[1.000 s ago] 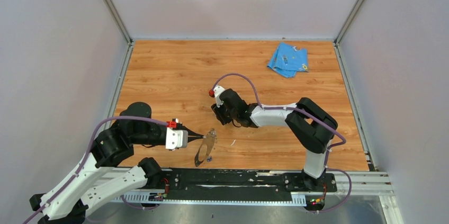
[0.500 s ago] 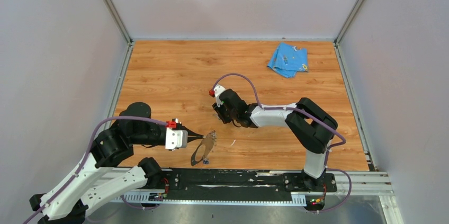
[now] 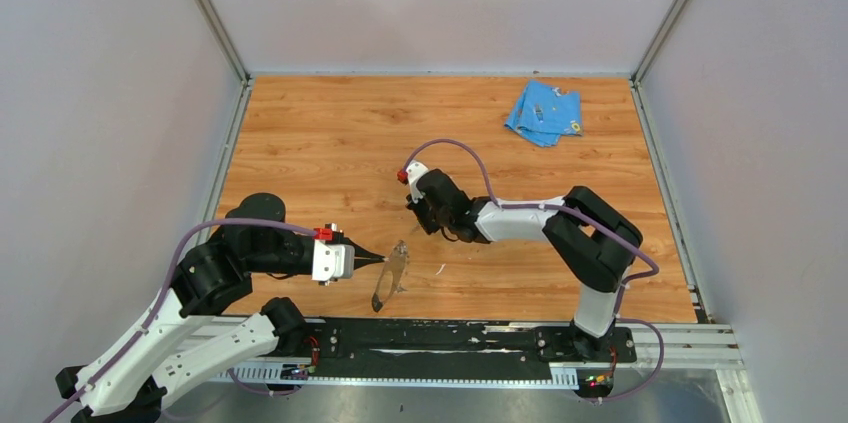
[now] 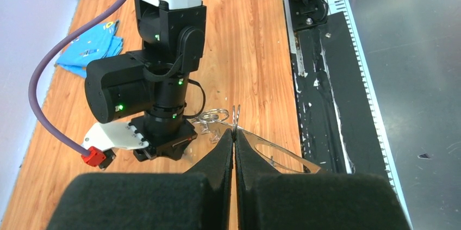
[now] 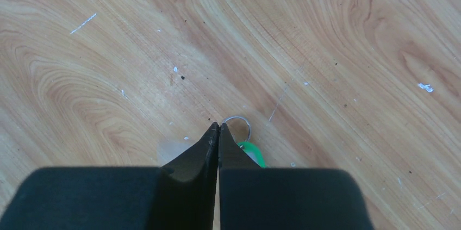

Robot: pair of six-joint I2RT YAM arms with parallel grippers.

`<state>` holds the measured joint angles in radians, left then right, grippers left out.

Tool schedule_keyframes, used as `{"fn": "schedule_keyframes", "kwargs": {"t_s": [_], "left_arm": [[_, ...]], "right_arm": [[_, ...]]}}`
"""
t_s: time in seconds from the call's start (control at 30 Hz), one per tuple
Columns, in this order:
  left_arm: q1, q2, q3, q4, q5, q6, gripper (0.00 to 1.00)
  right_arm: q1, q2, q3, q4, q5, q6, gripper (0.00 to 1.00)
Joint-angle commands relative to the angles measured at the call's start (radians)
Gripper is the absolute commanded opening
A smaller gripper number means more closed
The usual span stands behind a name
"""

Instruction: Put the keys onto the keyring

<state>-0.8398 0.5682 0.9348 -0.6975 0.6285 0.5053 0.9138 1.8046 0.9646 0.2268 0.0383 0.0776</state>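
Currently I am clamping the left gripper [image 3: 383, 260] fully together on the keyring [image 3: 388, 281], pinching the thin band at its far end. The loop is hanging on edge close to the worktop's [image 3: 320, 143] near edge, with its long axis running from the fingertips toward that edge.

I am pointing the right gripper [image 5: 218, 128] down at a slant near the middle of the worktop, with its fingers showing together. The green key [image 5: 252, 154] is lying at those tips: its head is peeking out just to the right of the right finger, and its small wire ring [image 5: 238, 127] is sitting just ahead of the tips, touching or nearly so. The right arm is therefore the nearer one to this key, and the keyring is waiting toward the near edge, on the left arm's side.

Most of the key is lying hidden under the finger, so I am not able to read its long axis, nor tell whether the fingers are actually pinching it. The blue key is not showing clearly in any view.
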Motion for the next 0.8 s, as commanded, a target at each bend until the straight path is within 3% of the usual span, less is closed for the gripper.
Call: {"fn": "schedule_keyframes", "kwargs": {"t_s": [0.0, 0.37, 0.77], "left_arm": [[0.004, -0.004, -0.001, 0.019, 0.02, -0.013, 0.0], [0.004, -0.005, 0.001, 0.019, 0.027, -0.013, 0.0], [0.004, -0.002, 0.006, 0.018, 0.041, -0.012, 0.0]], "right_arm": [[0.013, -0.036, -0.022, -0.008, 0.017, -0.012, 0.01], [0.01, -0.194, -0.088, -0.012, -0.021, -0.052, 0.0], [0.005, -0.312, -0.193, -0.072, -0.282, -0.03, 0.0]]}}
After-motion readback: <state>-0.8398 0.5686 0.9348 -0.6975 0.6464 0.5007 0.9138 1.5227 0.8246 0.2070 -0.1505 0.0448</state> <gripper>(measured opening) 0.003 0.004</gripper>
